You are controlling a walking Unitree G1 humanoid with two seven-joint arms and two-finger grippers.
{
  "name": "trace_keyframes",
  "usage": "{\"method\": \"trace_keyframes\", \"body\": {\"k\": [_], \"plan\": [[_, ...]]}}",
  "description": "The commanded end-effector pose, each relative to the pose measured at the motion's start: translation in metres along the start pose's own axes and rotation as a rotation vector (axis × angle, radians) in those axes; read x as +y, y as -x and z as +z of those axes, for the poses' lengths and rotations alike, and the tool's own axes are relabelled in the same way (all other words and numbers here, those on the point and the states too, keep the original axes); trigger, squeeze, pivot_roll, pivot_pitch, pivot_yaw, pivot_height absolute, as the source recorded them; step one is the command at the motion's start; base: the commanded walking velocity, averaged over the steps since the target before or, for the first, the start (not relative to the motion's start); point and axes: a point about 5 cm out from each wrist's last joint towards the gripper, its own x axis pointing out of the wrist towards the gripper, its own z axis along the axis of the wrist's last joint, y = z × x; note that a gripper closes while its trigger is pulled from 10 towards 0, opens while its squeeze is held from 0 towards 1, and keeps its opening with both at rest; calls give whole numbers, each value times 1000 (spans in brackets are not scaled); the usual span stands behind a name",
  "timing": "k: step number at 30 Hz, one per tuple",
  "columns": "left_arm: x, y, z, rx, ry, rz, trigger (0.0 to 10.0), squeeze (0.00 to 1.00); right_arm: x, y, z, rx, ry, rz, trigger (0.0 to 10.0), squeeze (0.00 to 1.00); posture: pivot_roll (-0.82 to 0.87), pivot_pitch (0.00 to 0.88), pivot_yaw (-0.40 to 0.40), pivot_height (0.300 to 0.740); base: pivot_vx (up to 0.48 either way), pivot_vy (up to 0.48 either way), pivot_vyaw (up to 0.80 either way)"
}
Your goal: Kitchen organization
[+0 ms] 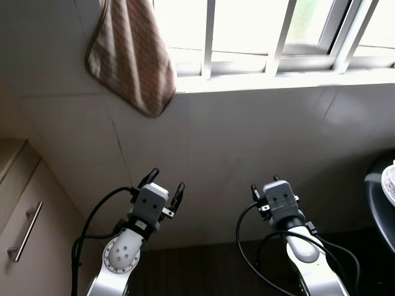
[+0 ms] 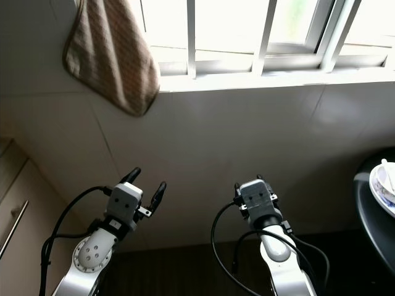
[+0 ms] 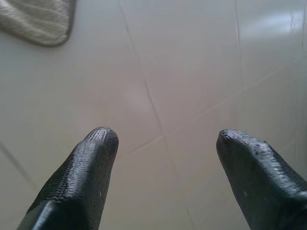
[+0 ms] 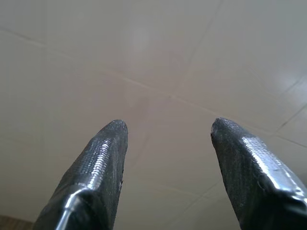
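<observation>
A: Facing a white tiled wall [image 1: 247, 142] under a barred window [image 1: 271, 37]. Both arms raised side by side. Left gripper [image 1: 165, 187] fingers spread, nothing between them. Right gripper [image 4: 165, 132] likewise spread and empty in its wrist view.

B: Which item is the target?

A: Cannot tell from the task line. Candidates: a checked cloth [image 1: 133, 58] hanging on the wall at the window's left corner, long axis roughly vertical, lower edge free. It lies above and slightly left of the left gripper, well apart. Left arm is nearer.

B: Anything on the right?

A: A dark round table [image 2: 373, 209] at the right edge carries a patterned dish [image 2: 384, 185], well apart from the right gripper.

B: Surface?

A: Dark floor strip [image 1: 210, 271] below the arms; a cabinet door with bar handle [image 1: 24, 231] at lower left.
</observation>
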Motion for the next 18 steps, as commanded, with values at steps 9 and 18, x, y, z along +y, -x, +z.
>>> {"method": "trace_keyframes", "body": {"k": [9, 18], "plan": [[1, 0, 3, -9, -12, -1, 10000, 0, 2, 0, -2, 18, 32, 22, 10000, 0, 8, 0, -5, 740, -305, 0, 580], [0, -1, 3, -7, -6, 3, 10000, 0, 1, 0, -3, 21, 17, 15, 10000, 0, 10, 0, -9, 740, -269, 0, 0]]}}
